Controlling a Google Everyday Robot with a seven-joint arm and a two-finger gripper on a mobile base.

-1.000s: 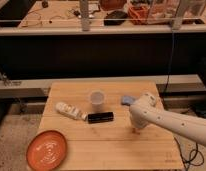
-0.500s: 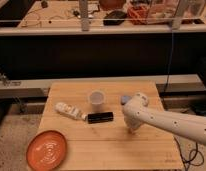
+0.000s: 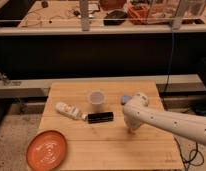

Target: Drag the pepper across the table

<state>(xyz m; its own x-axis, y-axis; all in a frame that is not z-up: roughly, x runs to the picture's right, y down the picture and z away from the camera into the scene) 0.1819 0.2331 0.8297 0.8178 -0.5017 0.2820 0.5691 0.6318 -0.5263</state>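
Observation:
The light wooden-plank table [image 3: 96,145] fills the middle of the camera view. My white arm reaches in from the right, and my gripper [image 3: 131,129] points down onto the tabletop right of centre, just right of a black box. The pepper is mostly hidden; a small orange-red shape shows under the gripper.
A white cup [image 3: 97,98] stands at the table's centre back. A black rectangular box [image 3: 100,117] lies in front of it, with a white bottle [image 3: 68,110] on its side to the left. A large orange plate [image 3: 47,149] overhangs the front left corner. A bluish object [image 3: 127,98] peeks out behind my arm.
My arm and gripper have slid slightly left across the table, toward the black box. The other objects have not moved.

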